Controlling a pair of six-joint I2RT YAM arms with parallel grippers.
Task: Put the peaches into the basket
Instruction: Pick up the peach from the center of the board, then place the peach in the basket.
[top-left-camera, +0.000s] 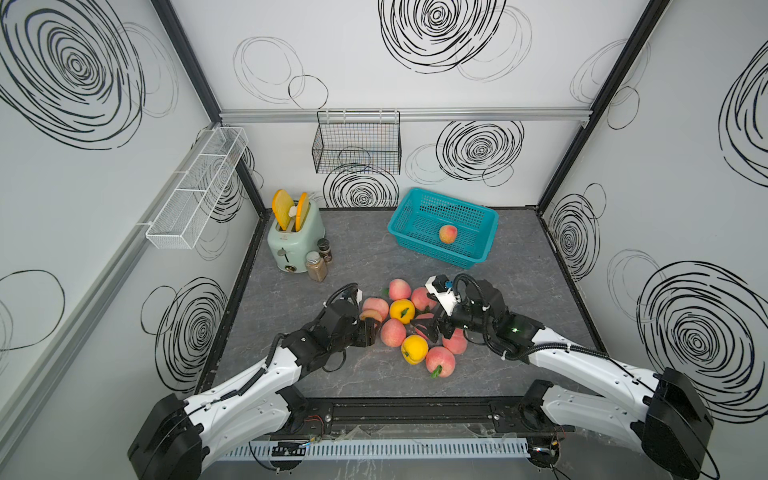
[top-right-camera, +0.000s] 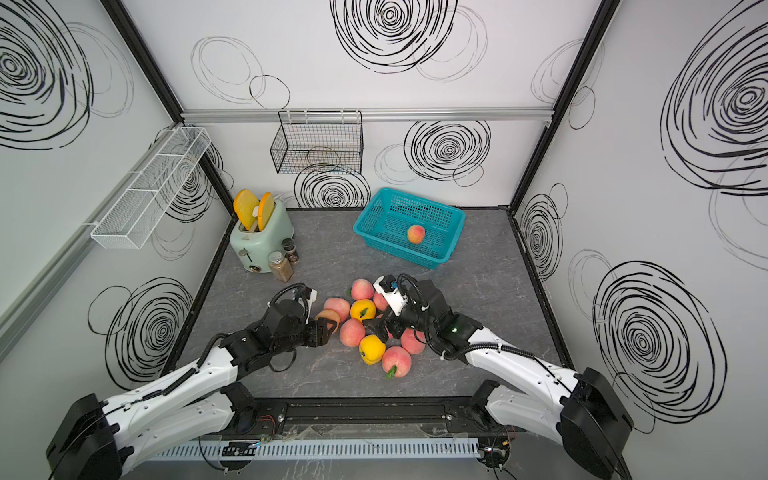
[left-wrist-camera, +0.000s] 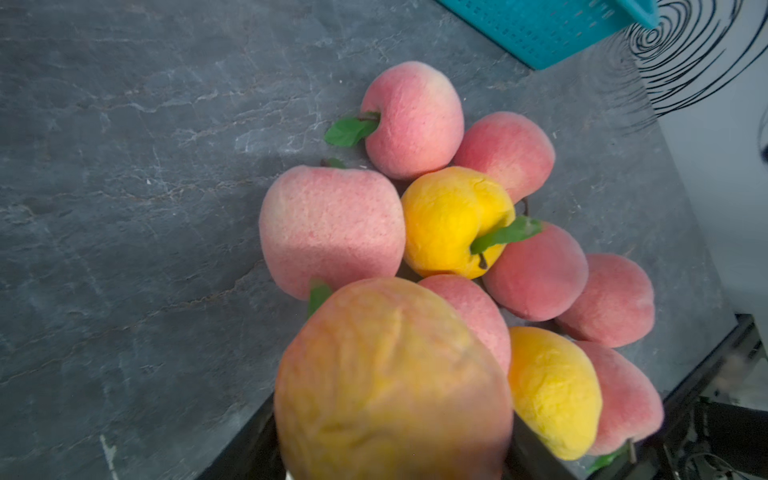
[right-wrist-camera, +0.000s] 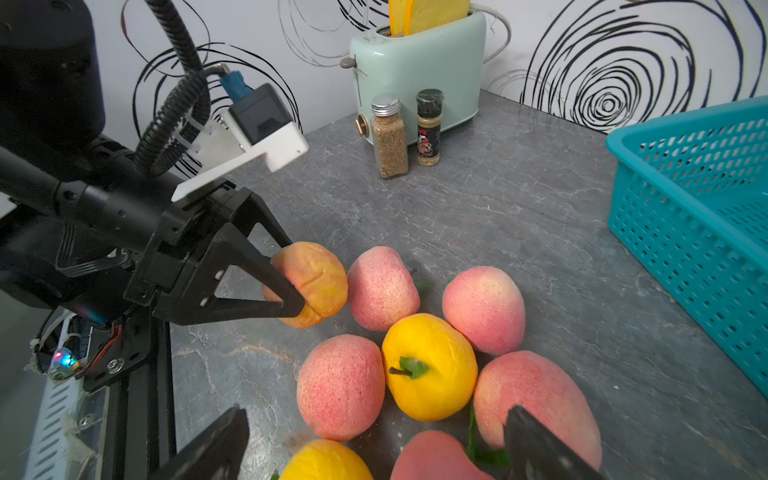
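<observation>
A turquoise basket (top-left-camera: 432, 249) (top-right-camera: 399, 246) stands at the back right with one peach (top-left-camera: 448, 234) (top-right-camera: 416, 234) inside. Several peaches, pink ones and two yellow (top-left-camera: 402, 311) (top-left-camera: 414, 349), lie in a heap mid-table (top-right-camera: 352, 332). My left gripper (top-left-camera: 374, 322) (right-wrist-camera: 307, 291) is shut on an orange-pink peach (left-wrist-camera: 390, 382) (right-wrist-camera: 320, 278) at the heap's left edge, just above the table; the fruit is squashed between the fingers. My right gripper (top-left-camera: 428, 328) (right-wrist-camera: 376, 419) hangs open over the heap's right side, its fingertips (right-wrist-camera: 523, 428) straddling a pink peach (right-wrist-camera: 436, 457).
A mint toaster (top-left-camera: 293, 237) holding orange-yellow slices stands at the back left, with two spice jars (top-left-camera: 316, 266) in front of it. A black wire basket (top-left-camera: 357, 141) hangs on the back wall and a white mesh rack (top-left-camera: 199, 187) on the left wall.
</observation>
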